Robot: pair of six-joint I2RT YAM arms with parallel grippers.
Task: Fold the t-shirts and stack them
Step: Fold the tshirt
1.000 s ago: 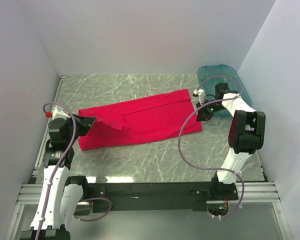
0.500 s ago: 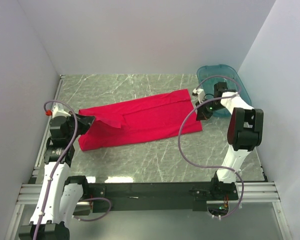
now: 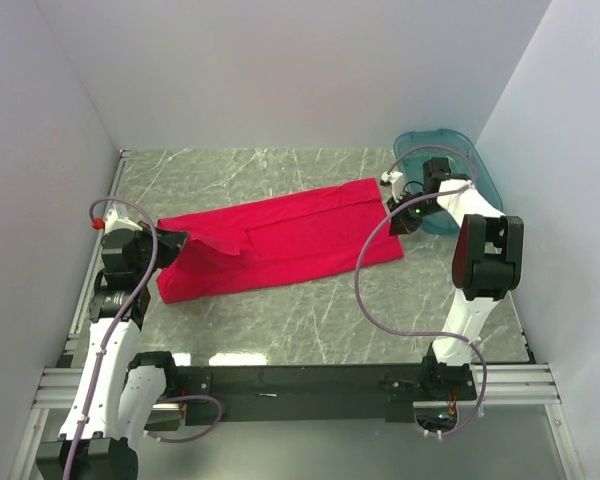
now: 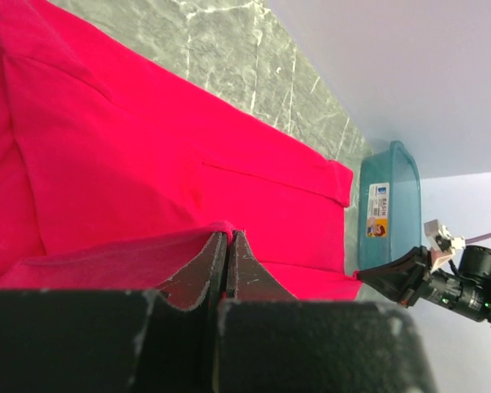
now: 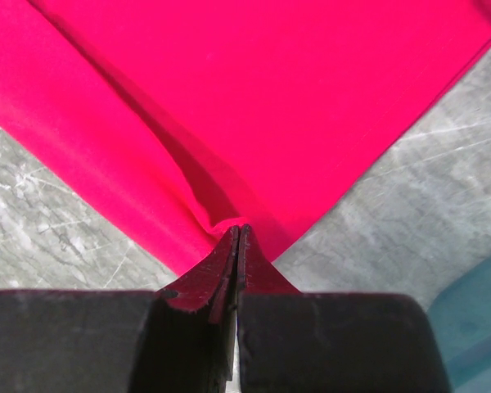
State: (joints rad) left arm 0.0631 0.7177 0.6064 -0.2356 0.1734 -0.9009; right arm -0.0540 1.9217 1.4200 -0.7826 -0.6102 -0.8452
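Note:
A red t-shirt (image 3: 280, 240) lies stretched across the marble table, partly folded lengthwise. My left gripper (image 3: 180, 243) is shut on its left end; in the left wrist view the jaws pinch a raised fold of the red t-shirt (image 4: 147, 155) at the gripper (image 4: 227, 237). My right gripper (image 3: 393, 222) is shut on the shirt's right edge; in the right wrist view the closed jaws pinch a puckered fold of the red t-shirt (image 5: 254, 98) at the gripper (image 5: 240, 231), near a corner of the cloth.
A teal plastic bin (image 3: 450, 170) stands at the back right, just behind the right gripper; it also shows in the left wrist view (image 4: 389, 205). White walls enclose the table on the left, back and right. Bare marble (image 3: 310, 310) lies in front of the shirt.
The left gripper has barely moved with the cloth. The right gripper has shifted slightly back and left, pulling the shirt's right edge.

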